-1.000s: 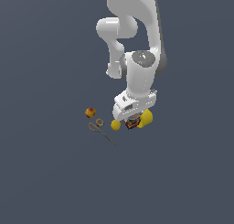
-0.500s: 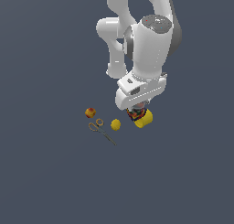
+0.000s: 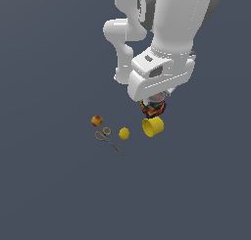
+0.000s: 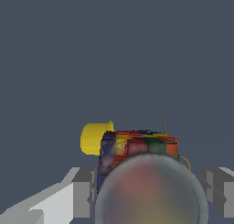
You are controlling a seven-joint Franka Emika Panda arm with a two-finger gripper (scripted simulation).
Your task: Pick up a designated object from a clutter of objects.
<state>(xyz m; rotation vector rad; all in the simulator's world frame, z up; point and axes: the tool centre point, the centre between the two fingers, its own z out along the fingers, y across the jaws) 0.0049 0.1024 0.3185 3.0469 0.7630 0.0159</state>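
Note:
The designated object [image 3: 152, 107], a small clear jar of many-coloured pieces, hangs just under the white hand, held off the floor by my gripper [image 3: 153, 103]. The wrist view shows the jar [image 4: 137, 149] with its greyish round top [image 4: 151, 193] close to the lens, and the grey fingers [image 4: 83, 191] press on it from both sides. The rest of the clutter of objects lies on the floor: a yellow cup [image 3: 153, 127] right below the jar, a yellow lemon [image 3: 124, 133], a red-yellow ball [image 3: 97, 120] and thin scissors [image 3: 109, 138].
The yellow cup [image 4: 94, 137] lies on its side behind the jar in the wrist view. The arm's white body [image 3: 166, 33] fills the upper part of the exterior view. The floor is a plain dark grey surface [image 3: 59, 195].
The arm has risen and come nearer to the exterior camera, carrying the jar up from beside the yellow cup. The cup, lemon, ball and scissors stayed in place.

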